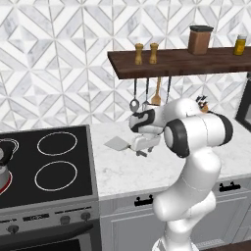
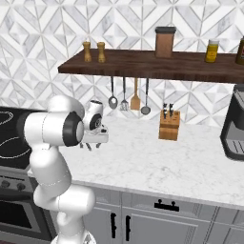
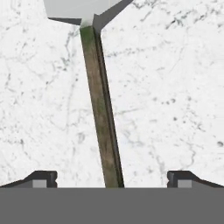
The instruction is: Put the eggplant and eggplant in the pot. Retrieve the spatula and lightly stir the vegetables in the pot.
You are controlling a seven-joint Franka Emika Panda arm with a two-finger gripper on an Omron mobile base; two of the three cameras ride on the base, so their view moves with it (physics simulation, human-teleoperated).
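The spatula (image 3: 99,109) lies flat on the marble counter (image 3: 175,87), handle running between the gripper's (image 3: 112,178) spread, empty fingers, blade pointing away.

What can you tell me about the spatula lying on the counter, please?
The spatula lies flat on the white marble counter, right of the stove. It has a wide, flat, light grey blade and a thin, dark, brownish-green handle. The open gripper hangs above the handle, one finger to each side, not touching it.
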